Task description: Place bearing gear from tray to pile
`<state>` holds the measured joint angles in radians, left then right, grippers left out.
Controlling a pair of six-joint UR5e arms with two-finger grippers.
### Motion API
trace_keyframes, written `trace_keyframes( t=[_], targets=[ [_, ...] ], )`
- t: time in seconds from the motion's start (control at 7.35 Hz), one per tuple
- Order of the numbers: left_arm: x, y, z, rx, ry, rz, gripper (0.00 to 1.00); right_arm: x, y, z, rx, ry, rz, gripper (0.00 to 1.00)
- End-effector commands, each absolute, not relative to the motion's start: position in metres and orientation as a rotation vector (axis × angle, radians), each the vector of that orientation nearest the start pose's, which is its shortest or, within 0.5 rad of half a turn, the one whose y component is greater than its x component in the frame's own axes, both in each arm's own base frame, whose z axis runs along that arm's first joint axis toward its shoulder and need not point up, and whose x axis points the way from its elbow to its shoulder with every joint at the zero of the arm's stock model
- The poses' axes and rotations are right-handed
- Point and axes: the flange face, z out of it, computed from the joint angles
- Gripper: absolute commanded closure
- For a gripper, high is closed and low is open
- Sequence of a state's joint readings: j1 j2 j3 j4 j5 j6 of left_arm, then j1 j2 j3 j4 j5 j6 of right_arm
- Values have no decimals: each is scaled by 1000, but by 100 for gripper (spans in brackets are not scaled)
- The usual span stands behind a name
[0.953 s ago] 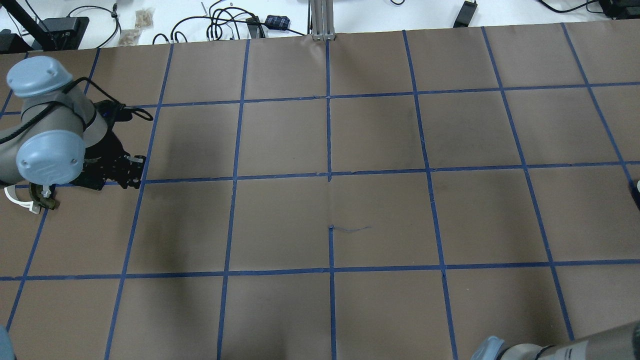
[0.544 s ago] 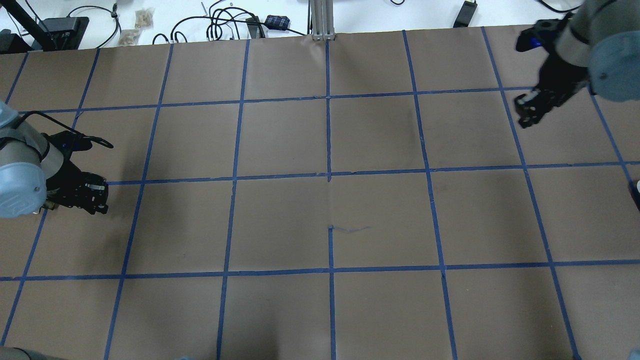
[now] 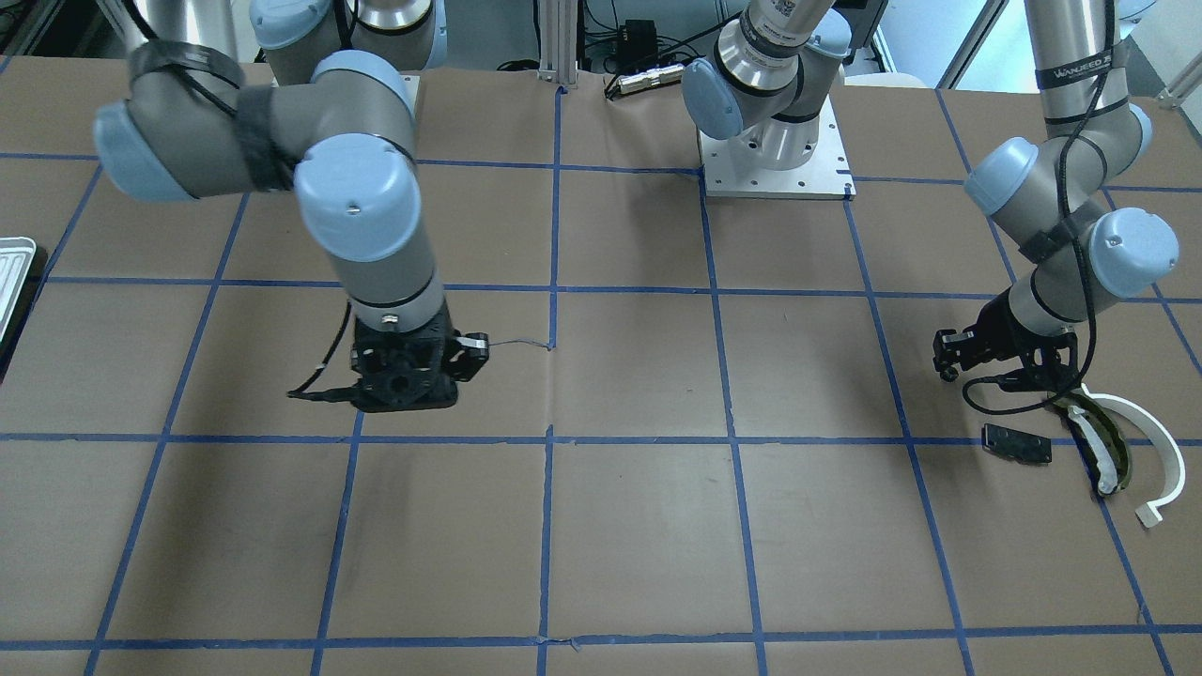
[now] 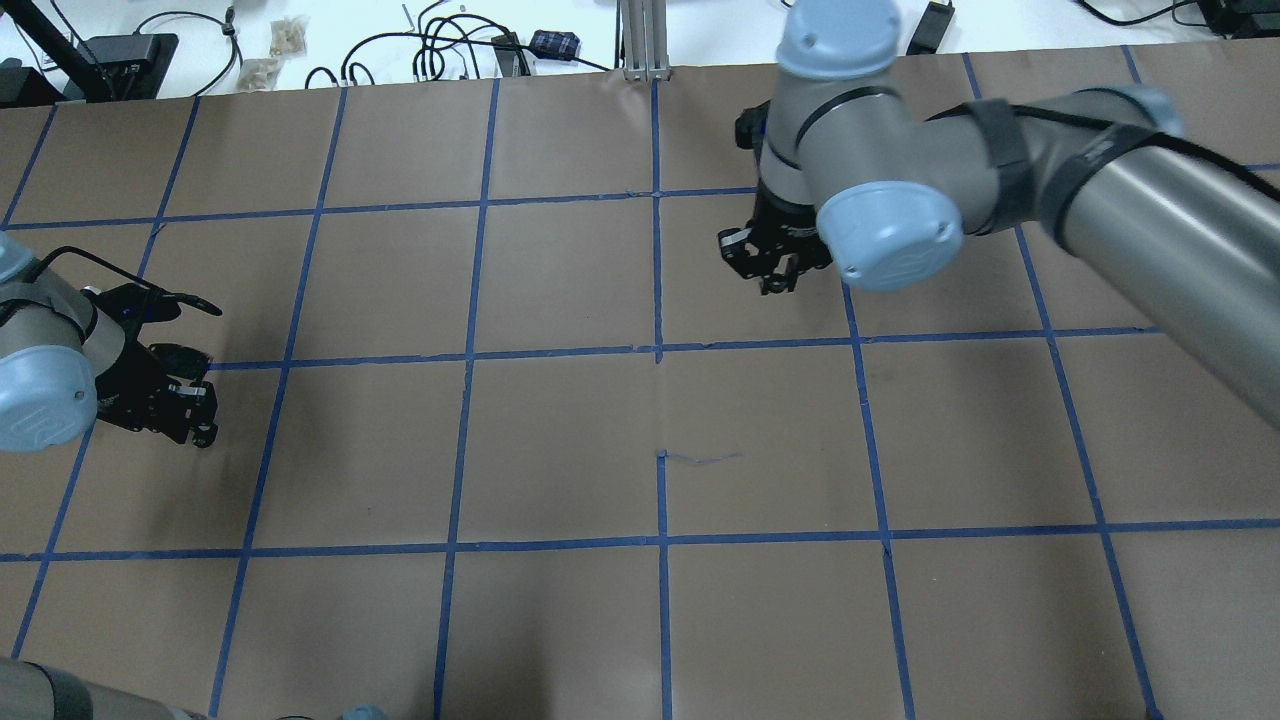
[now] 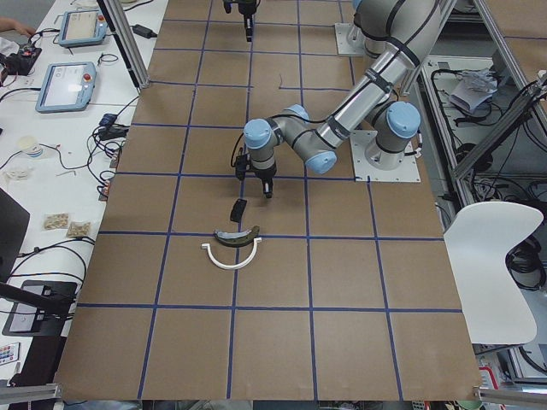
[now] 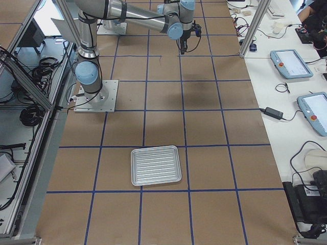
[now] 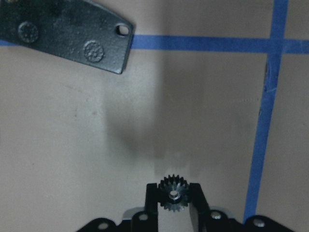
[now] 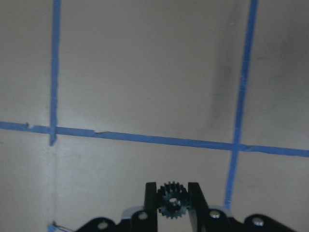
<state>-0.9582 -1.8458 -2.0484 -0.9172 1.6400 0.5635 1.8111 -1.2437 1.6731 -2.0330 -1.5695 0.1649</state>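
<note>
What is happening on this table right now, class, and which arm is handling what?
The right arm grips a small gear; the left is letting one go. The left gripper is opening to release a dark gear and hangs beside the pile, with the black plate lying close by. The right gripper is shut on a second gear above the brown paper, well away from the pile. The tray shows nothing in it.

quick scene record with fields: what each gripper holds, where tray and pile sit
left gripper: opening to release a small dark gear, above the paper near the black plate
right gripper: shut on a second gear, over mid-table
tray: robot's right end, no parts visible inside
pile: robot's left end, beside the left gripper
</note>
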Motion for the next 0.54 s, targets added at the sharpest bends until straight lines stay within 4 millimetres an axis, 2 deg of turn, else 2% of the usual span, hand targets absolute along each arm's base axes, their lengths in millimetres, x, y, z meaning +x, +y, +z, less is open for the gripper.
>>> trace_keyframes(
  t=[0.0,0.14,0.27,0.41],
  targets=[
    [178,-478,213,-70,3113,146,0,362,-530,251,-68,3115,-145,88],
    [174,-485,237,-58,3088,86,0,372,-527,237,-71,3124,-136,87],
    [172,-494,256,-106,3087,63,0,371,-528,238,-56,3131,-141,68],
    [137,-509,275,-200,3116,17,0,369,-527,236,-51,3133,-134,13]
  ],
)
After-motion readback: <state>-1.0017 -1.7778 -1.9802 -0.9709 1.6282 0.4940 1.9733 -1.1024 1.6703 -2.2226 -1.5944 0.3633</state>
